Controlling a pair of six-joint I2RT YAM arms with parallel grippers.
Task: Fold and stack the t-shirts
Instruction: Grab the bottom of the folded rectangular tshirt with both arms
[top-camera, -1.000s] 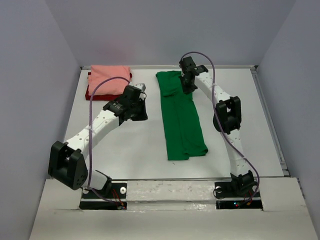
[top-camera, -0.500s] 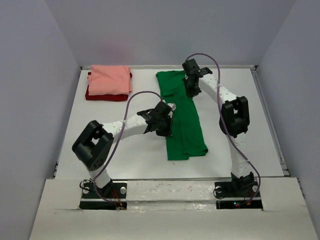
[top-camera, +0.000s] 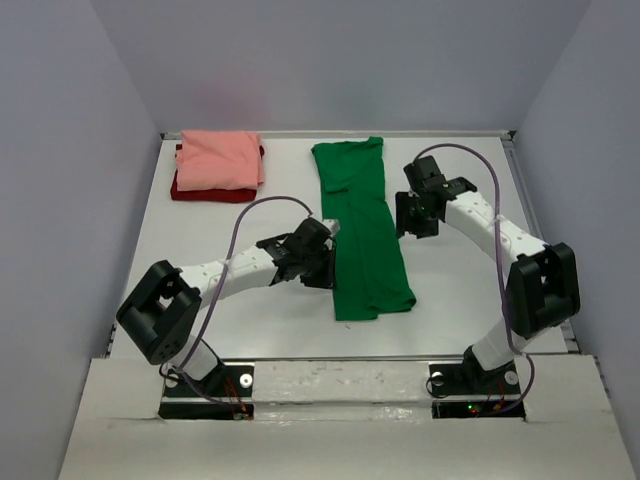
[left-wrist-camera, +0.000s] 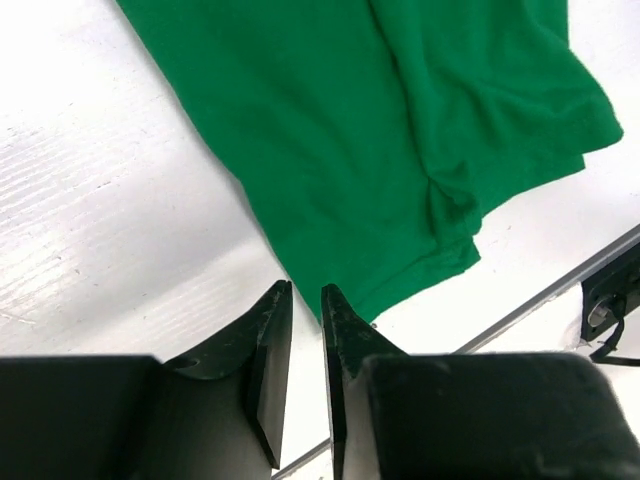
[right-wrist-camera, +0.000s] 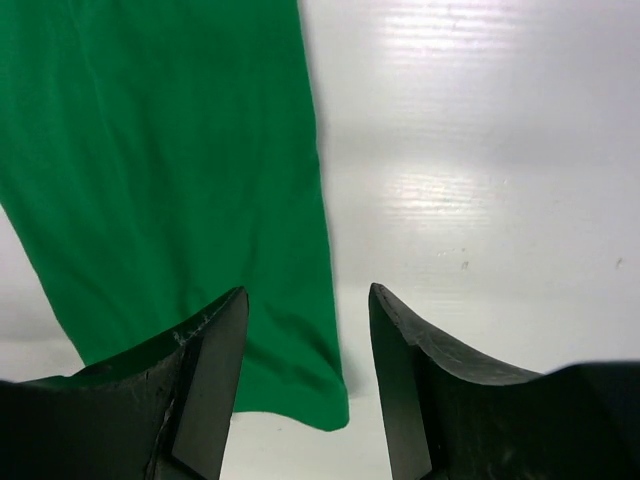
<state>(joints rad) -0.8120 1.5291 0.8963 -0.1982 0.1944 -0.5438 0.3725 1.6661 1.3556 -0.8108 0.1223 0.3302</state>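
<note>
Left end effector (top-camera: 322, 266): arm stretched low, at green t-shirt (top-camera: 365, 240) left edge, jaws narrowly parted, empty.
Right end effector (top-camera: 408, 222): arm bent, beside the shirt's right edge, jaws wide, empty.
Green t-shirt: long folded strip, mid-surface (top-camera: 250, 320).
Pink t-shirt (top-camera: 218, 160): folded atop dark red t-shirt (top-camera: 186, 189), far left.

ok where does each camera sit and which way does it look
Top external: high behind the near edge, facing down at the table; left arm and right arm show.
Left wrist: over the green t-shirt's left edge, jaws at bottom.
Right wrist: over its right edge, jaws at bottom.
All share the green t-shirt.
</note>
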